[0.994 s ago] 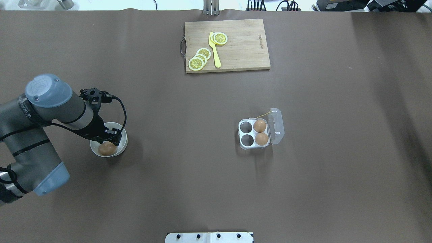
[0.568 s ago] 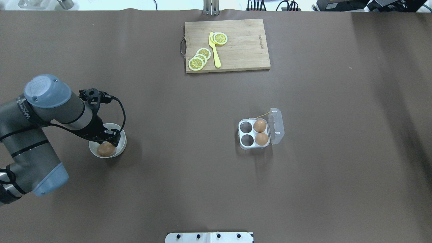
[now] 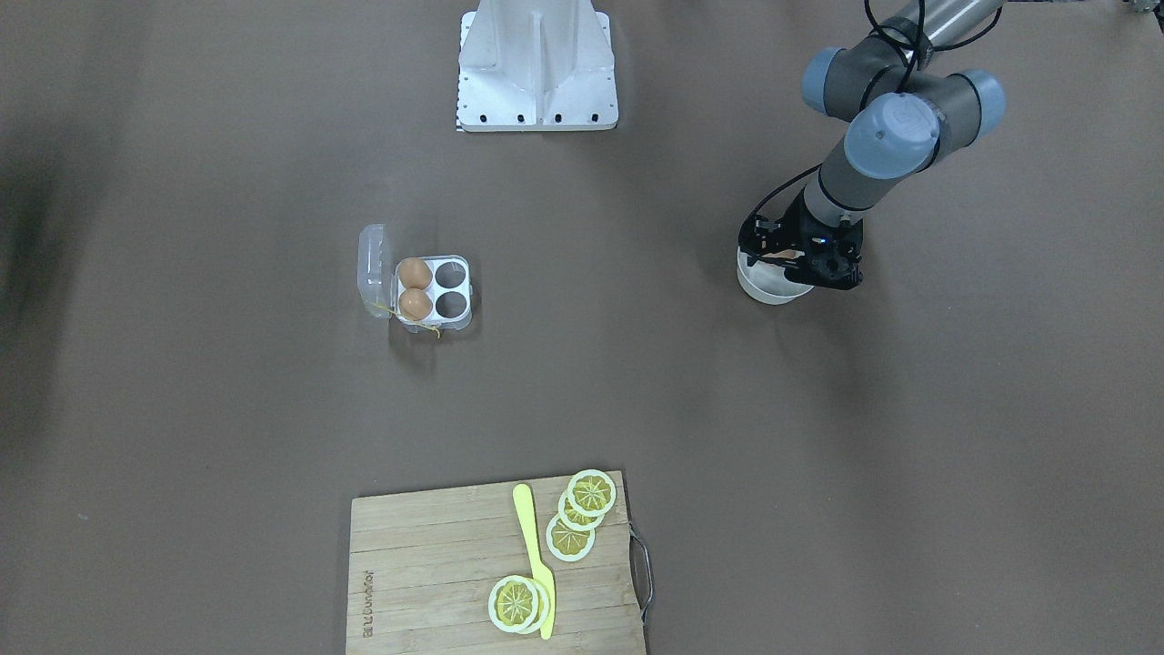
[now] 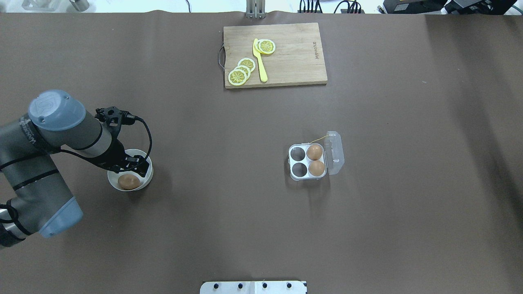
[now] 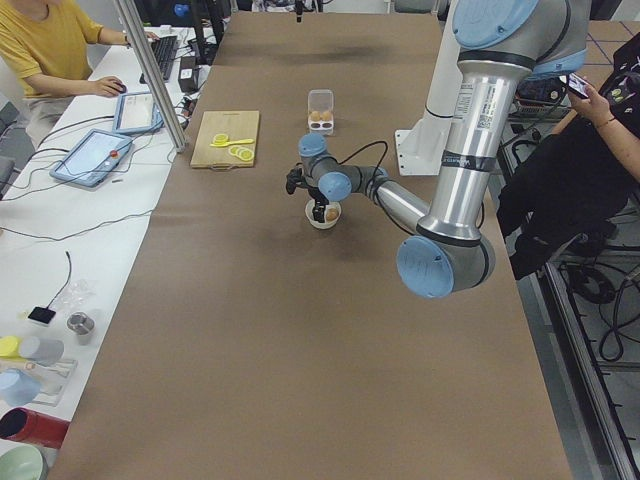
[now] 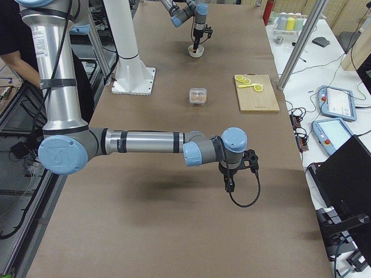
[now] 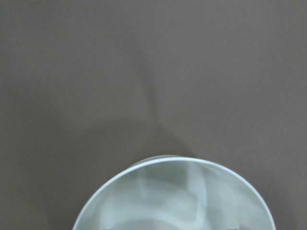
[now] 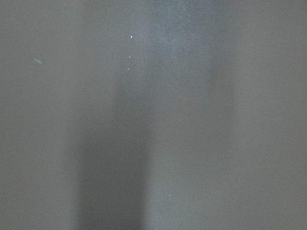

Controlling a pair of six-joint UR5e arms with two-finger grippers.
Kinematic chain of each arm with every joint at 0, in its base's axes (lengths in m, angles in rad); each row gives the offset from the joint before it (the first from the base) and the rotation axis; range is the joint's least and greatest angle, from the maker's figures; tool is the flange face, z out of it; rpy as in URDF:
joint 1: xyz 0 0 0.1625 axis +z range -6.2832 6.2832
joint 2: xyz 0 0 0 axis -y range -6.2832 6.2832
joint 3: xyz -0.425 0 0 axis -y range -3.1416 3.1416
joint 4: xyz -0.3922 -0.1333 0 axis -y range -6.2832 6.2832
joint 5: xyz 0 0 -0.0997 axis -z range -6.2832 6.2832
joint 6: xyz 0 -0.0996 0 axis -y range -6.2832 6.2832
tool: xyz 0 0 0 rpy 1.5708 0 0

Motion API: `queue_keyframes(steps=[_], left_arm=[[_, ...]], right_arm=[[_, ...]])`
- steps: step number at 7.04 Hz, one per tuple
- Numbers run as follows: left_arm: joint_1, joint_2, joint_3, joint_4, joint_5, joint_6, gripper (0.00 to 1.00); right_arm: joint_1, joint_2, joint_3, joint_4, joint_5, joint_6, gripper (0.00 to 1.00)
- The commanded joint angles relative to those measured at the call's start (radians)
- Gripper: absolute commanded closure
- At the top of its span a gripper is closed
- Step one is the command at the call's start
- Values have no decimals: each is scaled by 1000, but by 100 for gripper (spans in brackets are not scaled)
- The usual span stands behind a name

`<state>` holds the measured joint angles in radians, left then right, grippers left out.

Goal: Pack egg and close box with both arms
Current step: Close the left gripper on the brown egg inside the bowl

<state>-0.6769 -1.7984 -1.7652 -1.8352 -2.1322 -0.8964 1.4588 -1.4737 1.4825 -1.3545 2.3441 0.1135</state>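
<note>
A tan-brown egg [image 4: 128, 181] lies in a white bowl [image 4: 149, 173] at the table's left. My left gripper [image 4: 134, 168] hangs over the bowl's far half with its fingers spread, just behind the egg. It looks open and holds nothing. The left wrist view shows only the bowl's rim [image 7: 172, 160]. The clear box [image 4: 301, 176] stands right of centre with its lid [image 4: 335, 152] swung open. It holds two eggs [image 4: 314, 152] in its right-hand cells; the two left-hand cells are empty. My right gripper [image 6: 230, 185] shows only in the exterior right view, above bare table; it is open and holds nothing.
A wooden cutting board [image 4: 294, 61] with lemon slices [image 4: 241, 71] and a yellow knife [image 4: 259, 61] lies at the far edge. The white robot base [image 3: 536, 64] stands at the near edge. Operators sit beside the table in the side views.
My left arm has hardly moved over the bowl, and the bowl has hardly moved either. The egg in the bowl now shows more fully.
</note>
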Motion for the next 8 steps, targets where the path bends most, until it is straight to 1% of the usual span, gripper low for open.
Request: queue_keyframes(steps=[1,3,5,8], left_arm=[[2,2,-5,1,0,2,20],[2,46,-42,1,0,2,21],[8,53,-39,1,0,2,23],[22,48,-33,1,0,-1,31]], right_arm=[[0,1,-1,0,0,0,0],[0,1,-1,0,0,0,0],[0,3,-2,0,0,0,0],[0,4,-2,0,0,0,0]])
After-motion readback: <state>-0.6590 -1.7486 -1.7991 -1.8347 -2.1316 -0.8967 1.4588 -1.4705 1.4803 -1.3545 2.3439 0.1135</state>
